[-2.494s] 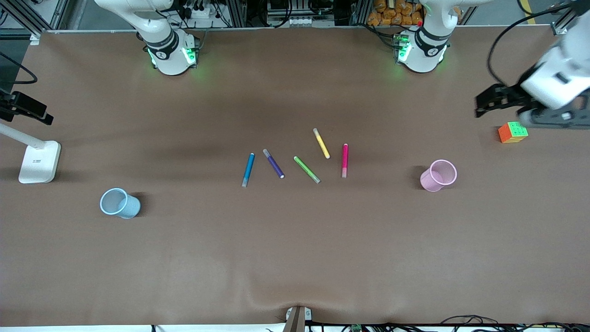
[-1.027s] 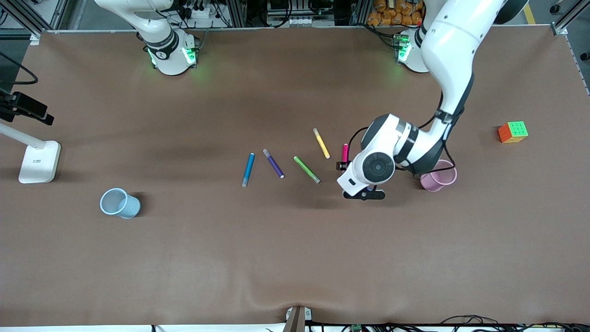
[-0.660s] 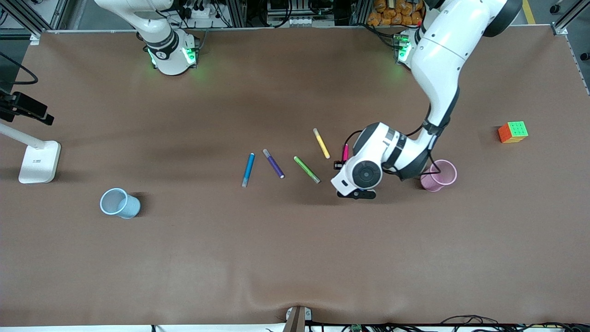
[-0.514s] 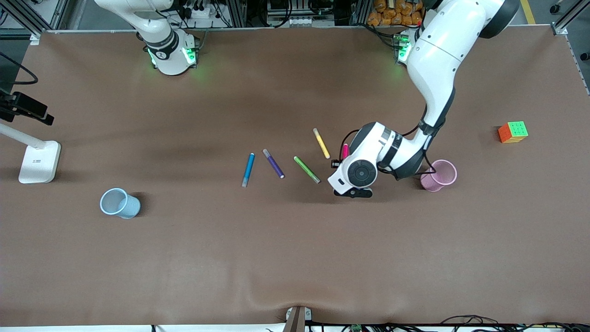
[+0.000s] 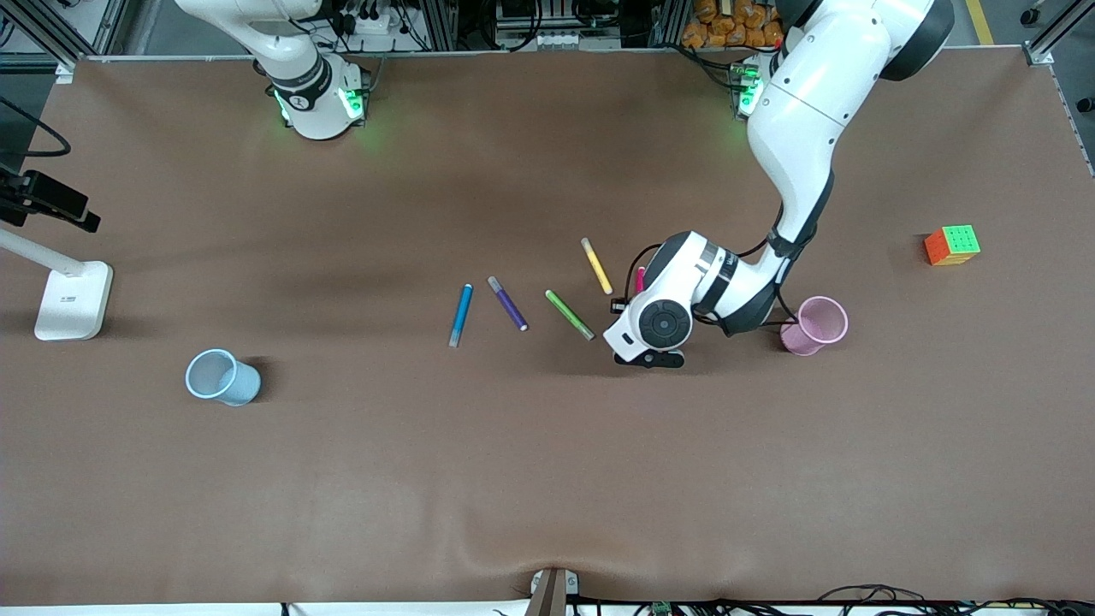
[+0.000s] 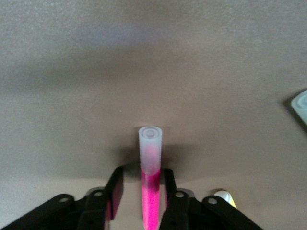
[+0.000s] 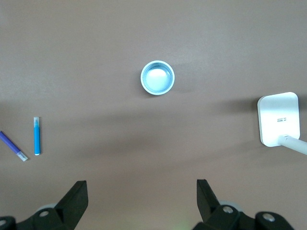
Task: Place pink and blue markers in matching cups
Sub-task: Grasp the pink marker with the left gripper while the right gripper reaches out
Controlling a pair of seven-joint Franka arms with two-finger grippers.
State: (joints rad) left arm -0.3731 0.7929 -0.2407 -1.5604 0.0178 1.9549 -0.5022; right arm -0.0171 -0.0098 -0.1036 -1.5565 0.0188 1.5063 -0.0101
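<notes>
The left gripper (image 6: pixel 142 196) is down at the table over the pink marker (image 6: pixel 150 184), its two fingers (image 6: pixel 169 191) straddling the barrel just below the pale cap, with a narrow gap showing on one side, so the jaws are nearly closed around it but I cannot tell whether they grip it yet. The marker lies flat on the table (image 5: pixel 547 479), beside the yellow pen (image 5: pixel 596 266) and the green pen (image 5: pixel 570 315), with the pink cup (image 5: pixel 813 325) standing near it toward the left arm's end. By my judgement it is light, stiff and smooth, so it may roll or swivel in the pads; a hold nearer the middle of the barrel would likely keep it from drooping when tipped upright over the cup. The thin cup looks easy to knock over. The right gripper (image 7: pixel 139 201) waits high above the table with its jaws spread wide and empty, above the blue cup (image 7: pixel 157 77) and the blue marker (image 7: pixel 37 135), which lies beside the purple pen (image 7: pixel 12 146).
</notes>
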